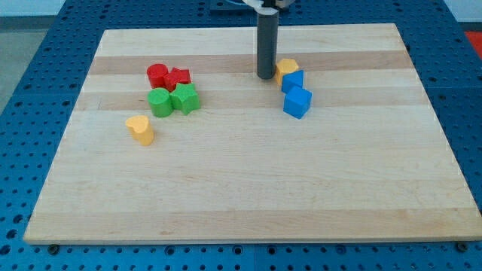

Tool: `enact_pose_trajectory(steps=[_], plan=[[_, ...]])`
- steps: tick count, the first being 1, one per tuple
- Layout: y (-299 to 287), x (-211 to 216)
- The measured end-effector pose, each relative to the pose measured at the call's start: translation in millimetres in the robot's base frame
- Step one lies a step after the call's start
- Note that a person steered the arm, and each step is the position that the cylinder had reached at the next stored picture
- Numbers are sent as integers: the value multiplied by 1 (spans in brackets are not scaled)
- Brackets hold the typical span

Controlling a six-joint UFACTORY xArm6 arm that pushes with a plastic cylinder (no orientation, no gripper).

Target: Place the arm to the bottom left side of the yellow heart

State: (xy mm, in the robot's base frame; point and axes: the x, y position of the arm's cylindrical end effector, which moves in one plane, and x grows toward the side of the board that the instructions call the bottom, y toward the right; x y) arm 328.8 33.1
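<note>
I see the yellow heart point(140, 129) lying flat on the table at the frame's left, below the green blocks point(173, 100).

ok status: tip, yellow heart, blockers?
My tip at top, beside yellow block. Yellow heart far left, untouched. Path to its bottom left looks clear; green blocks sit above it.

On our wooden board point(248, 196) we see 2 red blocks point(168, 76), 2 green blocks point(173, 100), 2 blue blocks point(295, 93), a yellow heart point(140, 129) and another yellow block point(286, 68).
</note>
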Motion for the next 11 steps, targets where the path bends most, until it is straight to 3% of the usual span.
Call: enact_pose_trajectory(steps=[1,4,6,7,8,9,11], plan=[[2,16],[-70,190],[-235,198],[-290,198],[-302,165],[-301,164],[-219,167]])
